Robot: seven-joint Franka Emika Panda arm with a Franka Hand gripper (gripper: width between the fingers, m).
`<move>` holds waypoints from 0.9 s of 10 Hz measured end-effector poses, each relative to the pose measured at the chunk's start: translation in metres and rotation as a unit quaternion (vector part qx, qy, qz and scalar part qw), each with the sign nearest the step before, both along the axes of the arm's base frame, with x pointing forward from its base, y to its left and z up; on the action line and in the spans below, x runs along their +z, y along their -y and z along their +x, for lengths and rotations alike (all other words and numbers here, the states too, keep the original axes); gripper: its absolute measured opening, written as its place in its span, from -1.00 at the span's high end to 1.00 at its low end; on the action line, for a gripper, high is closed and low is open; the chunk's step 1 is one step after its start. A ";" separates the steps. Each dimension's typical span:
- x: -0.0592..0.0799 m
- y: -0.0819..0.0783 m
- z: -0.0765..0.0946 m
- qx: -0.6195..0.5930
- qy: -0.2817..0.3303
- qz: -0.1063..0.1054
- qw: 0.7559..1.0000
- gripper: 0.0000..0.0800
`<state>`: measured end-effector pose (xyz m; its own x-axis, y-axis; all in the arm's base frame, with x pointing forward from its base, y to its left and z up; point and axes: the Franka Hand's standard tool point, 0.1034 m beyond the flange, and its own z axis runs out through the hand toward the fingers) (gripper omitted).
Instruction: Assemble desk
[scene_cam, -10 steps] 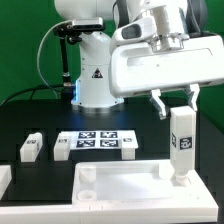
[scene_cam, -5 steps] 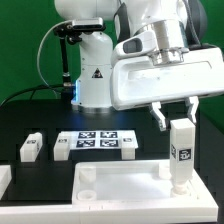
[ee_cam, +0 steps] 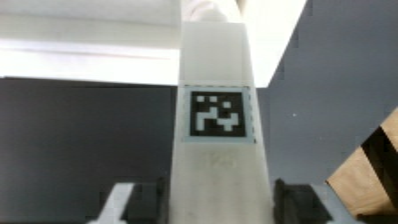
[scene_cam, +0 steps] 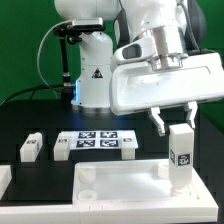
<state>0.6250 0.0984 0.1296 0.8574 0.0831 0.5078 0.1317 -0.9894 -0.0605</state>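
The desk's white top panel [scene_cam: 125, 185] lies flat at the front of the table, with round sockets near its corners. My gripper [scene_cam: 172, 118] is shut on the top of an upright white leg post [scene_cam: 180, 158] with a black-and-white tag. The post's lower end reaches the panel's corner on the exterior view's right; I cannot tell whether it is seated. In the wrist view the tagged post [ee_cam: 221, 110] runs straight down between the fingers [ee_cam: 125, 203] of my gripper [ee_cam: 221, 205], with the dark pads against both its sides.
Two loose white leg posts [scene_cam: 31, 146] [scene_cam: 62, 148] lie on the black table at the exterior view's left. The marker board [scene_cam: 100, 141] lies behind the panel. The arm's white base [scene_cam: 93, 75] stands at the back. Another white part [scene_cam: 4, 180] shows at the left edge.
My gripper has come down with the leg post in it, bringing the post's lower end onto the panel's right corner.
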 end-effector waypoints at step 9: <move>-0.009 -0.010 0.001 -0.020 0.059 0.006 0.998 -0.35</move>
